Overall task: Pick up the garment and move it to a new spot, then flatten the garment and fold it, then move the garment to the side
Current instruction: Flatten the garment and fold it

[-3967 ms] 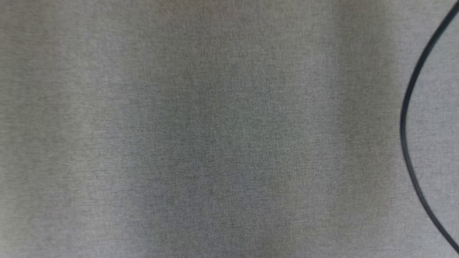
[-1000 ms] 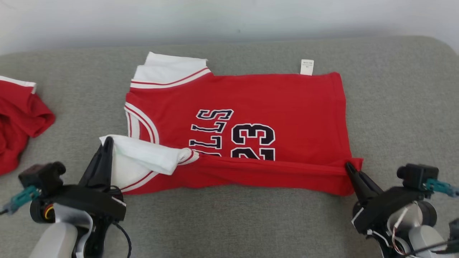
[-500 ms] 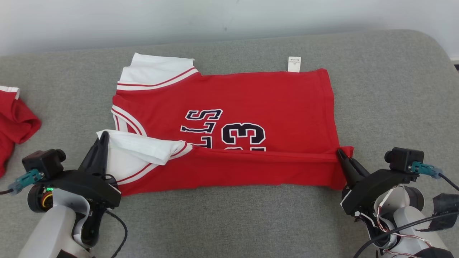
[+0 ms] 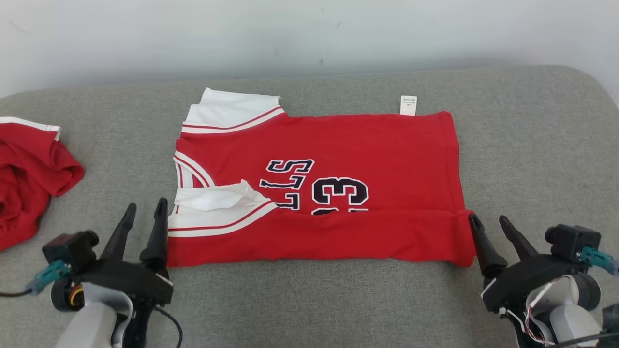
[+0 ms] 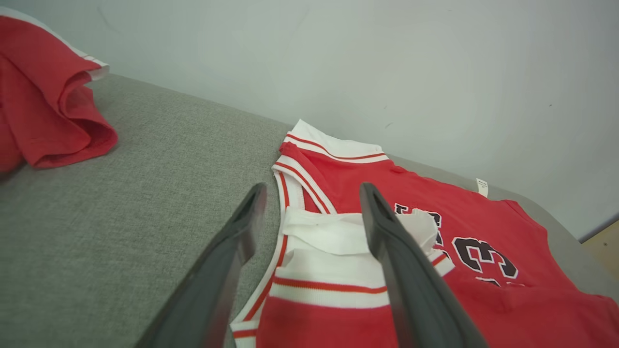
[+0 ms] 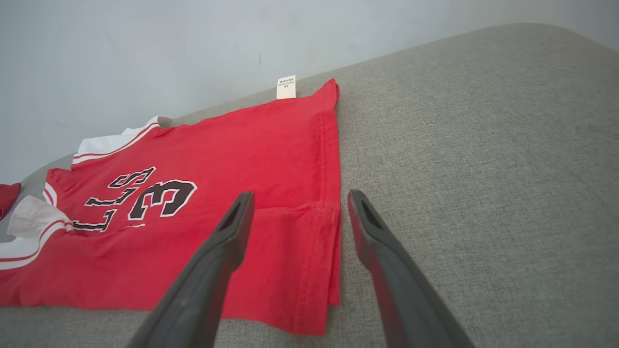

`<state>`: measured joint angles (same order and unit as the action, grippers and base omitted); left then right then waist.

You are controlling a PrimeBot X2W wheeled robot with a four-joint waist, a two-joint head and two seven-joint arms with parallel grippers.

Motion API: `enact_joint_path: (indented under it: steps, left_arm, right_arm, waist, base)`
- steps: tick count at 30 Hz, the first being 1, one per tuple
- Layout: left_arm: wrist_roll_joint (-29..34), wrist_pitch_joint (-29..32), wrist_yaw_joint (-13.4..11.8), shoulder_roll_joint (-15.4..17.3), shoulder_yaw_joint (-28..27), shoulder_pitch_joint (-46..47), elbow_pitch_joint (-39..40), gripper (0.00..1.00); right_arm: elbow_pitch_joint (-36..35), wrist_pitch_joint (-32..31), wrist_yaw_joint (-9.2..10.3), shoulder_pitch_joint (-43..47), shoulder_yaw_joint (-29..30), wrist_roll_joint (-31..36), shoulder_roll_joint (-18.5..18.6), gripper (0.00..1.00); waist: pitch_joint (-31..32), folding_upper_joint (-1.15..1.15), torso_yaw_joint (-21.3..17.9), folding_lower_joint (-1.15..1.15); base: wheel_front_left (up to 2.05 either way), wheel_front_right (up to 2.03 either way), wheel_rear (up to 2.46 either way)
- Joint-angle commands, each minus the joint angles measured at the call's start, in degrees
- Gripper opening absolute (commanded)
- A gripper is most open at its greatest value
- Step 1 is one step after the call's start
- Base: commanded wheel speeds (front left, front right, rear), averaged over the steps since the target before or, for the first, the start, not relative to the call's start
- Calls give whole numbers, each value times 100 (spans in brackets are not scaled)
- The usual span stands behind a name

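Both jaws are gaping empty, the flattened red-and-white fabric jersey [image 4: 362,145] lying between them with one fold apparently made, further folds and side move pending.

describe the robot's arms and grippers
The left gripper and right gripper each have two long tapered black fingers, a boxy camera with a teal plug, and a pale forearm. Black cable on the left, red and white wires on the right.
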<state>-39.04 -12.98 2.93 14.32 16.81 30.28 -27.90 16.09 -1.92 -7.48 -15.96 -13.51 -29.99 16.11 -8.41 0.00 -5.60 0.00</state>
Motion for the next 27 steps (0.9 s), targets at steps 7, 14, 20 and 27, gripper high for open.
enact_joint_path:
  steps: [7,14,20,27]
  left_arm:
    - [115,-122,-135,53,4,-540,235,100]
    - [329,-133,-234,48,197,-682,142,100]
    - [484,-151,-251,50,326,-649,-68,100]
    - [566,-188,-240,35,330,-644,-271,100]
  right_arm:
    - [-349,-89,-3,440,212,273,-100,100]
    - [-291,-118,-3,493,319,386,-256,100]
    - [-133,-53,-3,382,318,537,-272,100]
    - [78,14,-3,289,257,664,-361,100]
  waist:
    - [-17,0,29,0]
    - [-167,0,45,0]
    - [-255,0,29,0]
    - [-316,0,-6,0]
  base:
    - [0,0,0]
    - [0,0,0]
    - [0,0,0]
    - [0,0,0]
